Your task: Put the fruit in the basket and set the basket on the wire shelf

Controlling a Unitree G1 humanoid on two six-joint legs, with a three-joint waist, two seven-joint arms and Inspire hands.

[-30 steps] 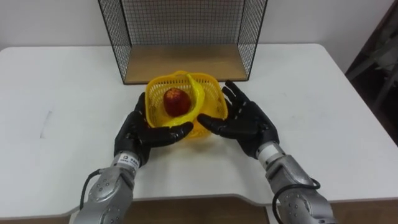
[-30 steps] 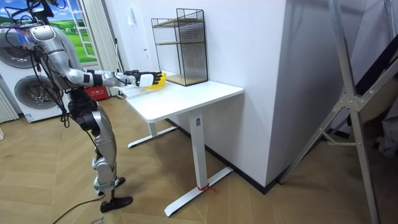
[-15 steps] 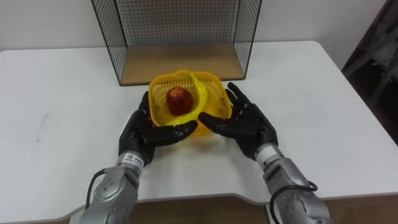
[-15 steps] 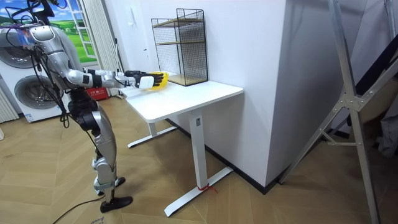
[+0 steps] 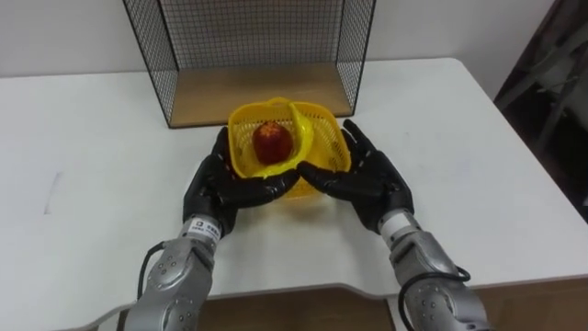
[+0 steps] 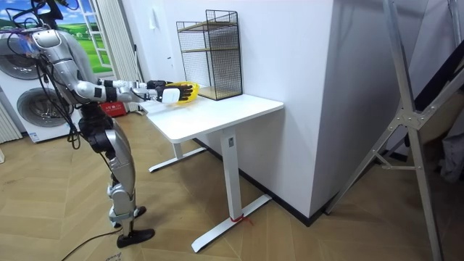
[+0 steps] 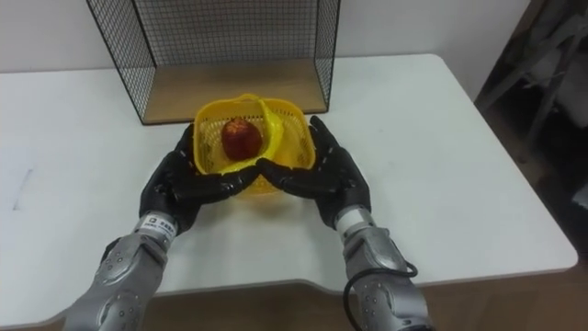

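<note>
A yellow plastic basket [image 5: 319, 140] holds a red apple [image 5: 272, 142] and sits between my two hands just in front of the wire shelf [image 5: 248, 55]. My left hand [image 5: 216, 188] presses its left side and my right hand [image 5: 372, 184] its right side. Both have straight fingers along the walls, and the thumbs meet over the front rim. In the right eye view the basket [image 7: 287, 134] and apple [image 7: 240, 137] stand the same way. In the room view I stand at the table's end with both arms stretched out, the basket [image 6: 187, 92] close to the shelf [image 6: 210, 54].
The black wire shelf has a wooden bottom board [image 5: 257, 92] open towards me and stands at the back of the white table [image 5: 92, 184]. The table's right edge [image 5: 533, 184] borders dark furniture. Washing machines [image 6: 36, 101] stand behind me in the room view.
Both hands have carried the basket with the apple forward, closer to the shelf's open front. The thumbs have drawn together over the front rim. The head camera has shifted a little.
</note>
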